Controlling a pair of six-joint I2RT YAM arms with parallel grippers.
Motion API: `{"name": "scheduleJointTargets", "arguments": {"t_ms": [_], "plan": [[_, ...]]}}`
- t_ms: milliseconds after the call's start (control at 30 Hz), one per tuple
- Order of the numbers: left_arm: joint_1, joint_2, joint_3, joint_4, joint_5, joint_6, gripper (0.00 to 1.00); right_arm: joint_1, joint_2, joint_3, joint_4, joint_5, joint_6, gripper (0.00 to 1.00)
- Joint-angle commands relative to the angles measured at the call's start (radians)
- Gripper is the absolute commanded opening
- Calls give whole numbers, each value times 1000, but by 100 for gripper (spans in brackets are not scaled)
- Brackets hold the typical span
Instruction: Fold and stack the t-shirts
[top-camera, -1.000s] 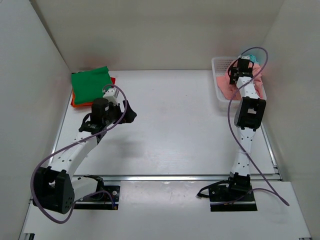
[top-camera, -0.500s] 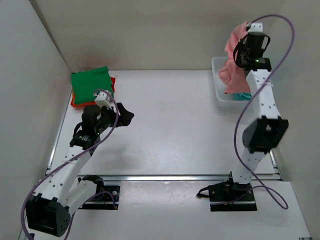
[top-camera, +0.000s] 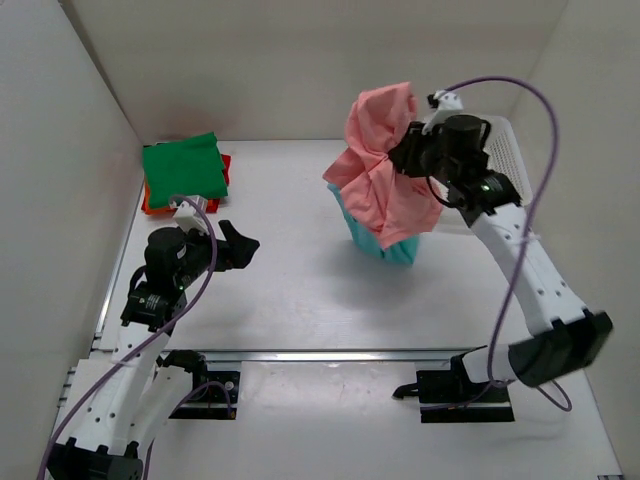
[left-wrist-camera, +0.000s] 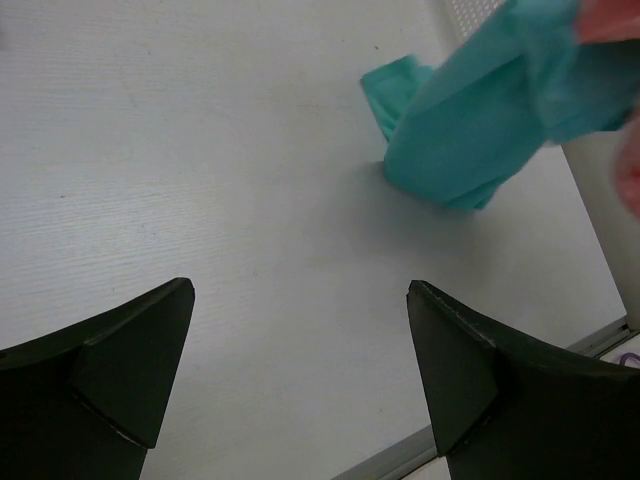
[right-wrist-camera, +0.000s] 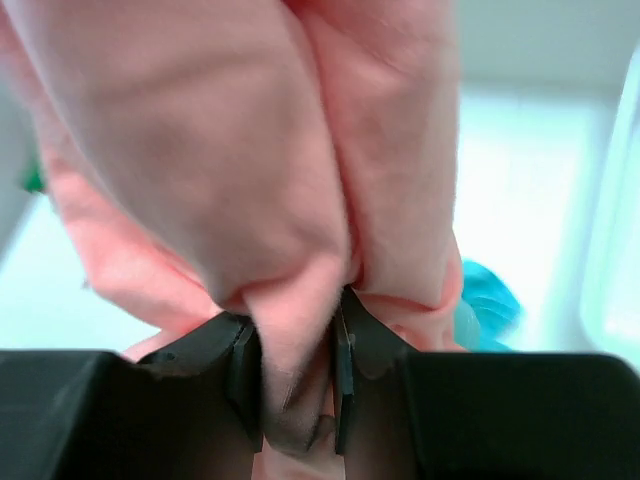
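Observation:
My right gripper (top-camera: 408, 156) is shut on a bunched fold of the salmon pink t-shirt (top-camera: 375, 165), held high over the middle-right of the table. Close up, the pink cloth (right-wrist-camera: 250, 150) fills the right wrist view and is pinched between the right gripper's (right-wrist-camera: 297, 350) jaws. The turquoise t-shirt (top-camera: 385, 240) hangs beneath the pink one, its lower end down at the table (left-wrist-camera: 470, 130). The green t-shirt (top-camera: 182, 165) lies folded on the orange-red one (top-camera: 148, 206) at the far left. My left gripper (top-camera: 240, 245) is open over bare table (left-wrist-camera: 300, 370), well left of the hanging shirts.
The white mesh basket (top-camera: 505, 150) shows behind the right arm at the far right. White walls close in the table on the left, back and right. A metal rail (top-camera: 350, 353) runs along the near edge.
The right gripper has lifted the pink t-shirt out of the basket and swung it left over the table, the turquoise one trailing with it. The left arm has drawn back toward the near left.

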Motion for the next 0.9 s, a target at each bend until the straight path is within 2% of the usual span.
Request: {"name": "scheduleJointTargets", "arguments": {"t_ms": [0, 67, 100, 233, 367, 467, 500, 533, 567, 600, 633, 700, 733, 800, 867], "plan": [[-1, -20, 2, -35, 20, -21, 99, -50, 65, 11, 52, 14, 12, 0], [-4, -29, -19, -38, 20, -21, 99, -106, 61, 31, 77, 17, 3, 0], [-4, -32, -30, -34, 14, -25, 99, -176, 74, 73, 72, -6, 12, 0], [-1, -15, -54, -18, 23, -24, 98, -255, 124, 201, 62, -154, 36, 0], [12, 3, -82, 9, 8, -24, 99, -112, 183, 279, -18, -138, -54, 0], [25, 10, -82, -3, 3, -9, 99, -26, 179, 195, -1, -181, -43, 0], [31, 14, -84, -6, -1, 1, 99, -9, 153, 125, 14, -208, -27, 4], [29, 8, -84, -11, -6, 4, 99, 28, 133, 83, 52, -231, -23, 19], [42, 2, -82, -15, -11, 10, 98, 59, 98, -5, 109, -244, -11, 30], [40, 2, -77, -20, -18, 14, 99, 92, 64, -100, 130, -247, 3, 34], [45, 2, -79, -26, -23, 18, 98, 99, 33, -176, 175, -260, 19, 29], [55, 3, -83, -24, -28, 16, 99, 113, 16, -254, 221, -302, 32, 48], [54, 0, -77, -18, -20, 21, 99, 108, 13, -274, 223, -305, 33, 52], [51, 16, -84, -8, -18, 4, 99, 91, 15, -293, 203, -299, 20, 50], [42, 20, -96, 12, -15, -4, 99, 75, 39, -293, 163, -238, -19, 65]]}}
